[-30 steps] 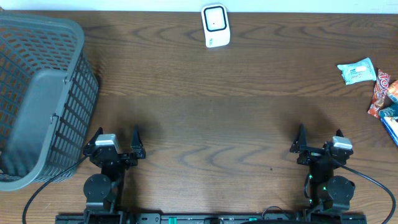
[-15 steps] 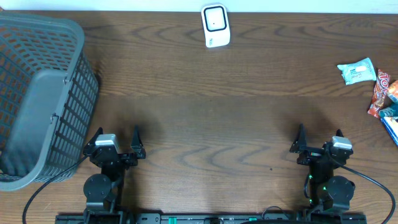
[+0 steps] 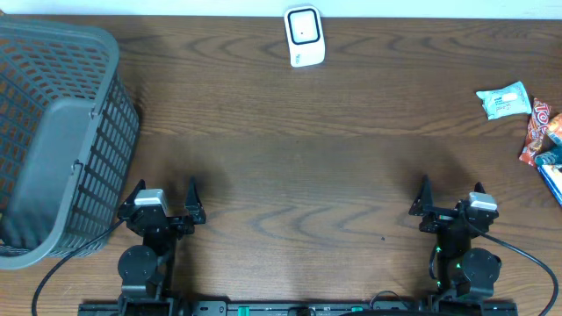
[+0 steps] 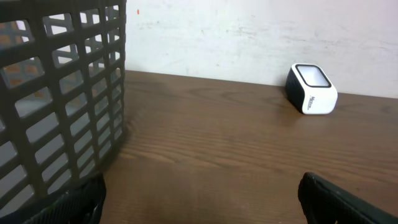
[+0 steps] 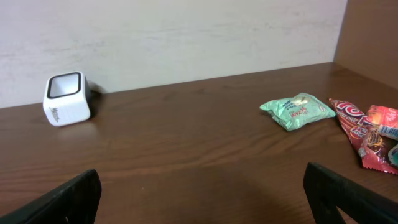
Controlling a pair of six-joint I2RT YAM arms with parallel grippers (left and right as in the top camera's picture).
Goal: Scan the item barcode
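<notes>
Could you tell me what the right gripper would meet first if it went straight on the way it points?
Nothing nearby, it seems: the right gripper faces bare table, with the scanner off to its left and the green packet to its right. Probably only the wall beyond.

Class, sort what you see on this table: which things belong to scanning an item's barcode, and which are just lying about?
For the job: white scanner, green packet, red packet.
Lying about, as far as the pictures show: grey basket.
</notes>
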